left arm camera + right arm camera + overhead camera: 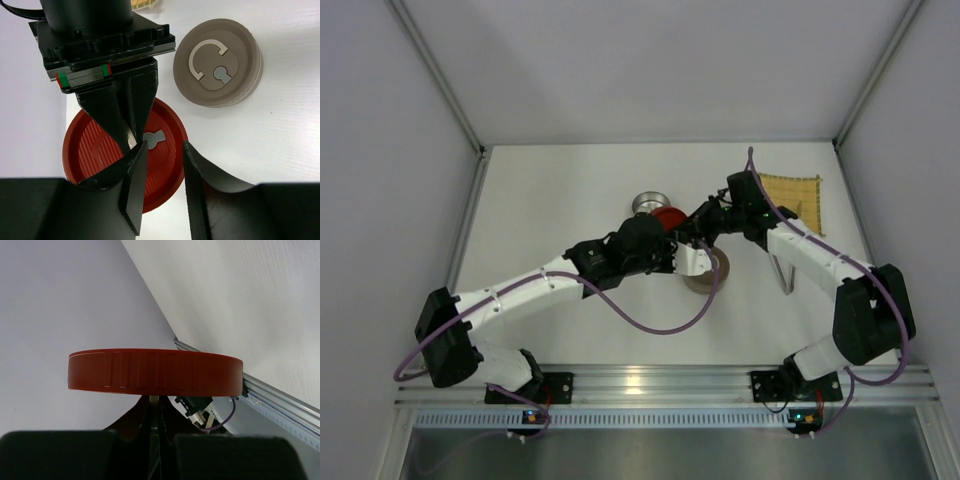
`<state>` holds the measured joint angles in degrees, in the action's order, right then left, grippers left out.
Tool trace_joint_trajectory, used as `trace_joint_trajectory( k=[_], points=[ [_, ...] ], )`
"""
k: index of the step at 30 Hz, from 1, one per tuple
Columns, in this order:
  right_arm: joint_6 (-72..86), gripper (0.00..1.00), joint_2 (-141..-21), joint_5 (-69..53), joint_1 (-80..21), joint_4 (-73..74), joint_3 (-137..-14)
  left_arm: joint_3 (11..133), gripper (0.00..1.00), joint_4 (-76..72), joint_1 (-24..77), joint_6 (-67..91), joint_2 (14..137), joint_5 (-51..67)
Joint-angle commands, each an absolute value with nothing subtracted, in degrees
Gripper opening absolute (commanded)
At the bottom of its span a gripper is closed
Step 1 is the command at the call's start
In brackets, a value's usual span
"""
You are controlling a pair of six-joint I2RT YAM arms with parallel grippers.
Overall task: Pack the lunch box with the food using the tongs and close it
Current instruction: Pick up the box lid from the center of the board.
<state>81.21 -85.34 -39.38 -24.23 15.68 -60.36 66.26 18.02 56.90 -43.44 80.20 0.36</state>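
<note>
From above, both arms reached in over the middle of the white bench (550, 200), their wrists crowded together. The red lid (668, 217) sat between them, just beside the silver tin (646, 202), with the right tool (692, 230) at the lid and the left tool (682, 252) close under it. A taupe lid (708, 272) lay flat just nearer the bases. The tongs (782, 274) lay on the bench beside the right forearm, near the yellow mat (792, 194) at the far right. In the left wrist view, the left tool (165, 195) stood partly apart with nothing between its fingers (134, 192), hanging over the near rim of the red lid (82, 150). The right tool (134, 141) came down from the top of that view and pinched the thin metal handle at the lid's centre. The taupe lid (235, 55) lay apart from it, its own ring handle flat. In the right wrist view, the right tool (155, 415) was clamped tight on that metal tab, the red lid (155, 371) edge-on just beyond.
</note>
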Motion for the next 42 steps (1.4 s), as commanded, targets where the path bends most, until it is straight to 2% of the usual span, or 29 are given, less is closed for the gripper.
trace_joint_trajectory(
  k=[1,6,17,35,42],
  points=[
    [82.2,0.0,-82.2,-41.5,-25.0,13.2,-59.7,67.8,0.39,14.5,57.0,-43.6,79.4,-3.4],
    [82.0,0.0,-81.9,-41.5,-25.0,13.3,-59.4,66.1,0.33,14.6,57.0,-44.3,77.6,-5.5],
    [82.2,0.0,-82.3,-41.5,-25.0,12.7,-59.4,62.6,0.35,12.4,56.5,-46.4,73.3,-5.6],
    [82.3,0.0,-82.3,-42.3,-25.0,12.0,-59.1,63.9,0.34,13.8,56.2,-46.4,76.6,-2.4],
    [82.8,0.0,-81.8,-42.8,-25.0,11.5,-58.6,64.9,0.34,12.9,56.0,-46.8,79.0,-4.7]
  ],
)
